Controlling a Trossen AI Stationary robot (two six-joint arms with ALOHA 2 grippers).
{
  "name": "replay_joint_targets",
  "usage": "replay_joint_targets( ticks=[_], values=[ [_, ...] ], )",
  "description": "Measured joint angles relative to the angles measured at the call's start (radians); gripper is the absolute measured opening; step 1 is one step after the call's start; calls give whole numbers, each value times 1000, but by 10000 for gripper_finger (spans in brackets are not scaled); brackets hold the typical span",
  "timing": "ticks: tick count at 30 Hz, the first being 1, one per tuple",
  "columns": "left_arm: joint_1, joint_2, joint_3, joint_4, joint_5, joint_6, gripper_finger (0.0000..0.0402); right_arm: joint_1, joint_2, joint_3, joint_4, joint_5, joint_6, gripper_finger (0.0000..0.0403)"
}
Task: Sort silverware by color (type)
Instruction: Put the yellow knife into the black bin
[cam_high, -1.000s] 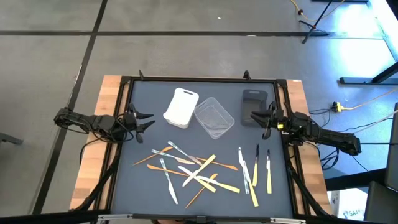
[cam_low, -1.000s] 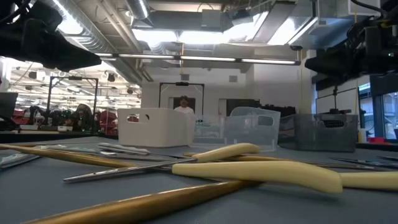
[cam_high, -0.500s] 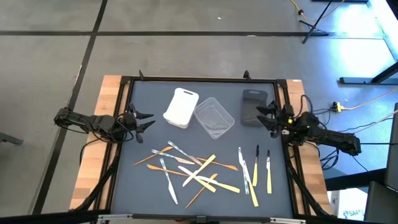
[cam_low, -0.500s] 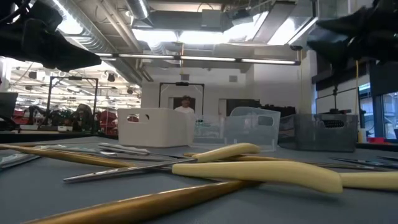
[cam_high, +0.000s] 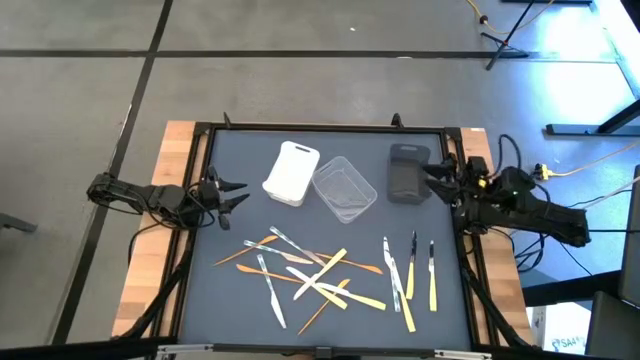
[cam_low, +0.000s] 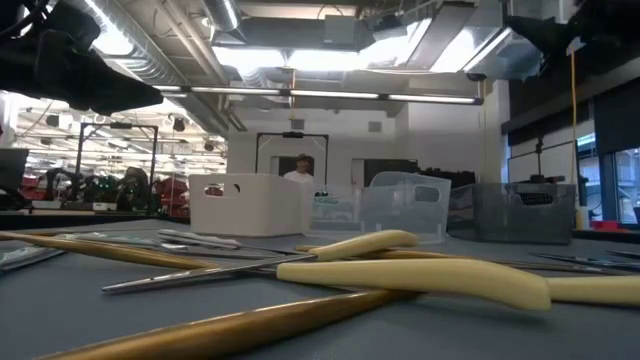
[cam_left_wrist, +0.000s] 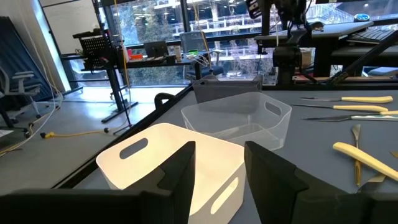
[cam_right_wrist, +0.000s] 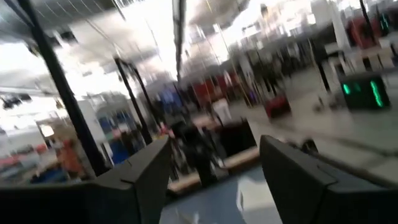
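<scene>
At the right edge of the table (cam_high: 200, 300), my right gripper (cam_high: 436, 178) hangs just beside the dark grey tub (cam_high: 406, 172), its fingers spread apart with nothing between them; through that wrist's camera I see blurred room and a bit of the mat past the two dark fingers (cam_right_wrist: 298, 177). My left gripper (cam_high: 232, 194) waits at the left edge, near the white tub (cam_high: 291, 173), fingers likewise spread and empty, pointing toward that tub (cam_left_wrist: 168, 155) and the clear tub (cam_left_wrist: 239, 118) behind it.

All three tubs sit in a row along the far side of the mat, white, then clear (cam_high: 344, 188), then dark grey, and none holds any cutlery that I can see. The silverware (cam_high: 310, 275) lies loose on the near half of the table. Most of it is a crossed heap of clear, yellow and tan-orange pieces in the middle. A smaller group (cam_high: 408, 278) lies apart to the right, roughly side by side. From table height, a pale yellow handle (cam_low: 420, 280) and a tan one (cam_low: 220, 335) cross right in front.
</scene>
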Motion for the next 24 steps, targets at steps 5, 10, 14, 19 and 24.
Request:
replay_joint_targets(
  ticks=[5,10,14,19,24],
  values=[
    [0,0,0,0,-1,0,132,0,171,134,-134,-15,11,224],
    [0,0,0,0,-6,0,132,0,342,281,-251,-82,31,216],
    [0,0,0,0,-6,0,132,0,450,399,-375,-117,57,209],
    [0,0,0,0,-7,0,132,18,580,530,-531,-134,99,204],
    [0,0,0,0,-7,0,132,128,677,626,-627,-77,104,204]
  ],
)
